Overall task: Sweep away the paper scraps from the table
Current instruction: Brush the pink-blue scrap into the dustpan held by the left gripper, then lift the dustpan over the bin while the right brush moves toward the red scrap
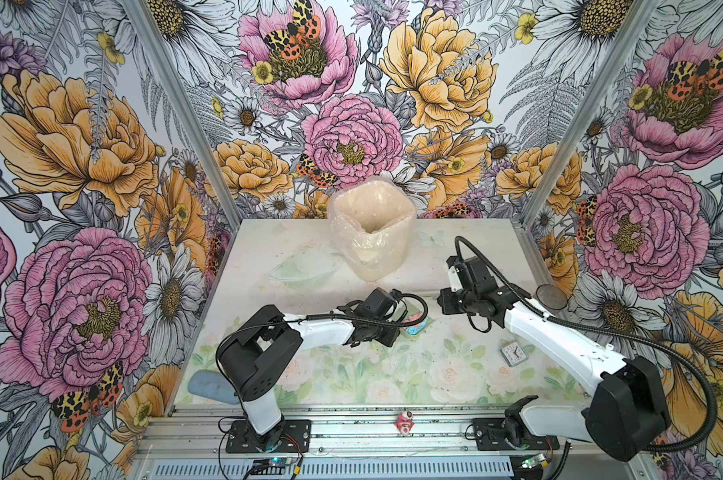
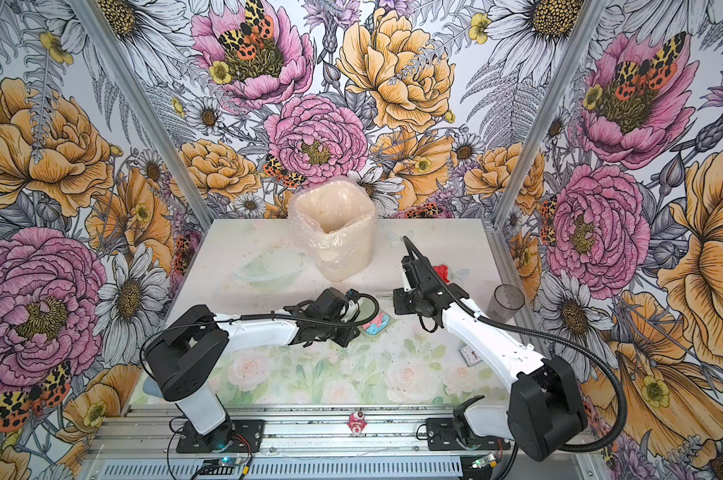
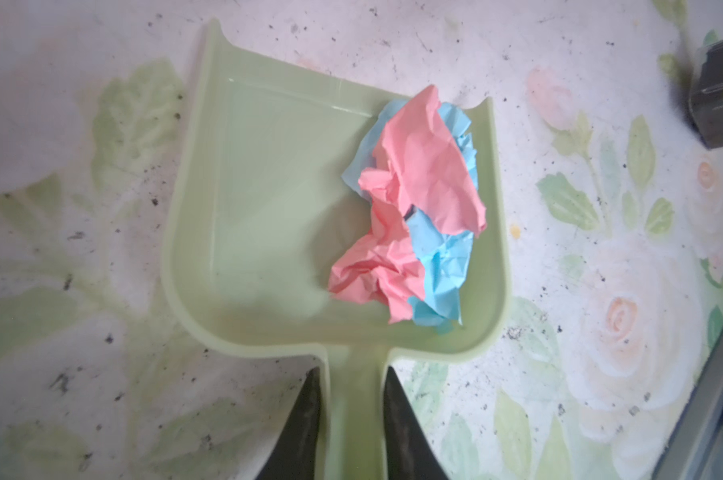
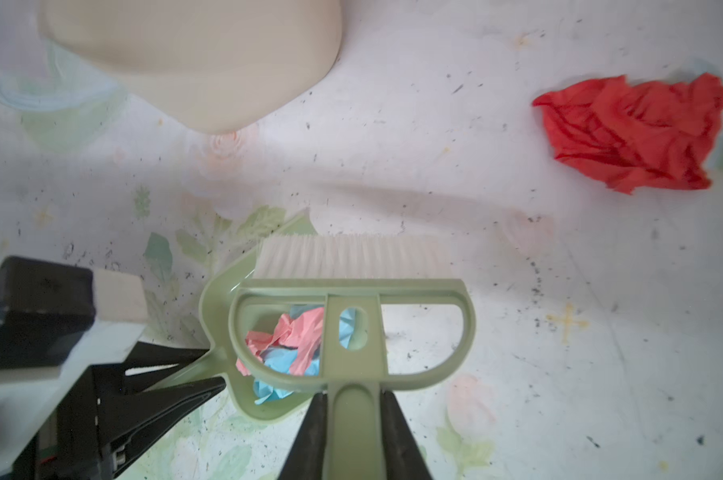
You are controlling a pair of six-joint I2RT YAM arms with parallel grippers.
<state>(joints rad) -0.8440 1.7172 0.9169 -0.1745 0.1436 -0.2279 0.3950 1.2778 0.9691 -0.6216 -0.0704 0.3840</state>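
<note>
Clamping the dustpan (image 3: pixel 268 208) handle, left gripper (image 3: pixel 353 374); right gripper (image 4: pixel 353 395) clamps the brush (image 4: pixel 351 291); red scrap (image 4: pixel 634 133) and bin (image 1: pixel 372 232) lie nearby

The left arm (image 1: pixel 318 328) reaches low toward the middle, its left claw (image 3: pixel 353 372) clamped on the dustpan handle (image 3: pixel 353 419). The right arm (image 1: pixel 559 336) stretches inward, its right claw (image 4: pixel 353 395) pinching the brush handle (image 4: pixel 353 428).

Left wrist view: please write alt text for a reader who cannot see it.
The left gripper grips the handle of a pale green plastic dustpan holding crumpled pink and light blue paper scraps. Below lies the crumb-speckled, rose-printed table.
</note>
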